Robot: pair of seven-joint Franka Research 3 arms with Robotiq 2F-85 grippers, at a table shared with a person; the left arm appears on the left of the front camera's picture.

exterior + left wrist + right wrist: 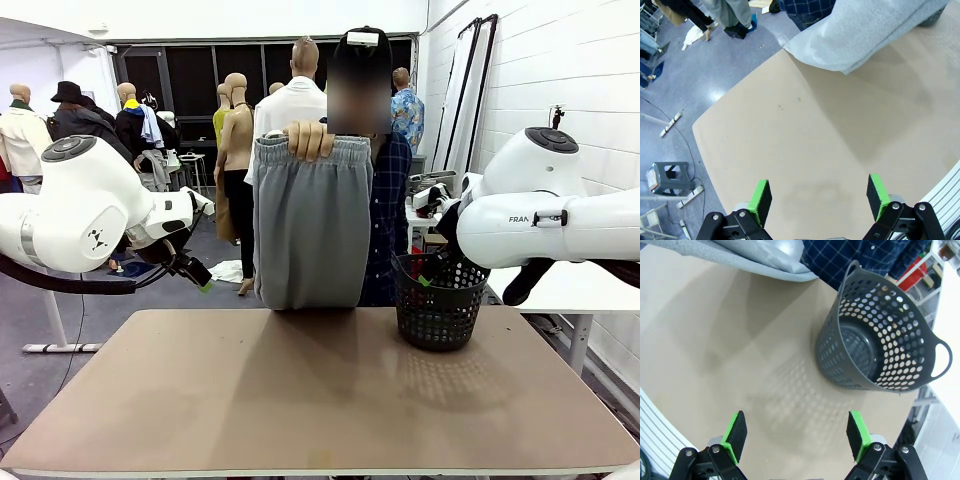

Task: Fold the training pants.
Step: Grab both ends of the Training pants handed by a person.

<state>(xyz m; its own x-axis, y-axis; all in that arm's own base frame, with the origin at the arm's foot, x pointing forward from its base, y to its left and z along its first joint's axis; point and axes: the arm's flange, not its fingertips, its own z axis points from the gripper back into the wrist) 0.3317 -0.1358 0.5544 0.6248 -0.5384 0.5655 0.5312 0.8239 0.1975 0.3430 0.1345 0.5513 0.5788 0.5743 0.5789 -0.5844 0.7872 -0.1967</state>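
Grey training pants (312,225) beyond both jaws

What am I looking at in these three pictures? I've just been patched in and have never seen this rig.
You see one moment from three cameras. The front picture looks across a brown table at a person on the far side. That person's hand holds up the grey training pants by the waistband, their lower end reaching down to the far edge of the table. A black basket with nothing in it stands on the table on the robot's right. The two white machines at the sides are robot arms.

The other two pictures come from cameras on the wrists, looking down past each arm's own green-tipped fingers. The left hand and the right hand are both open above the table and hold nothing.
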